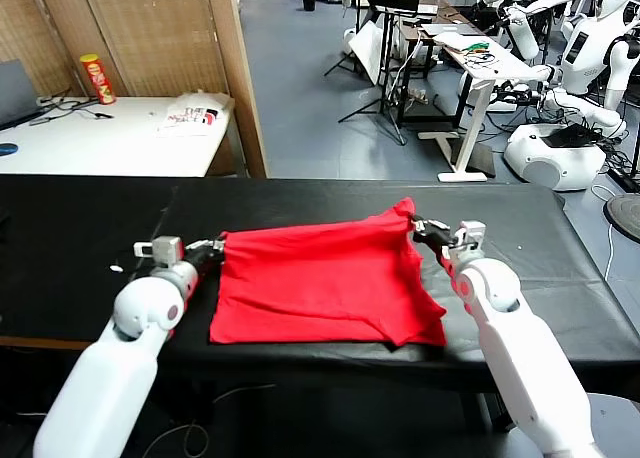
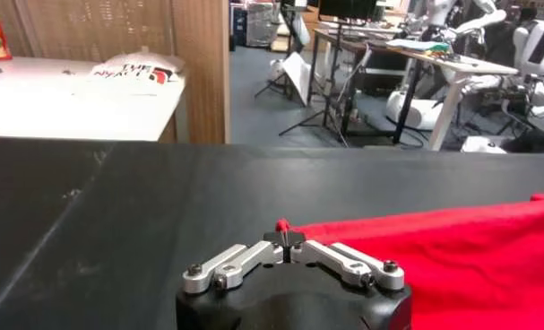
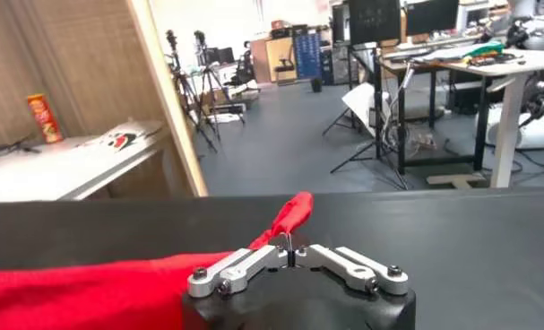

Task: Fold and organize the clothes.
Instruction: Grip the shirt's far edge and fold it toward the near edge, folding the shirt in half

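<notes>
The T-shirt (image 1: 325,283) shows only its plain side; whatever lies on its underside is hidden against the worktop (image 1: 90,238). In both wrist views the shirt runs off the picture's edge. Each pincer's tips are buried in a small bunch of red cloth. Both arms are cut off at the head view's lower edge.

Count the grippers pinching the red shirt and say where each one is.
2. The left gripper is shut on the T-shirt at its far left corner; the right gripper is shut on its far right corner, lifting a small peak. None appear hidden.
</notes>
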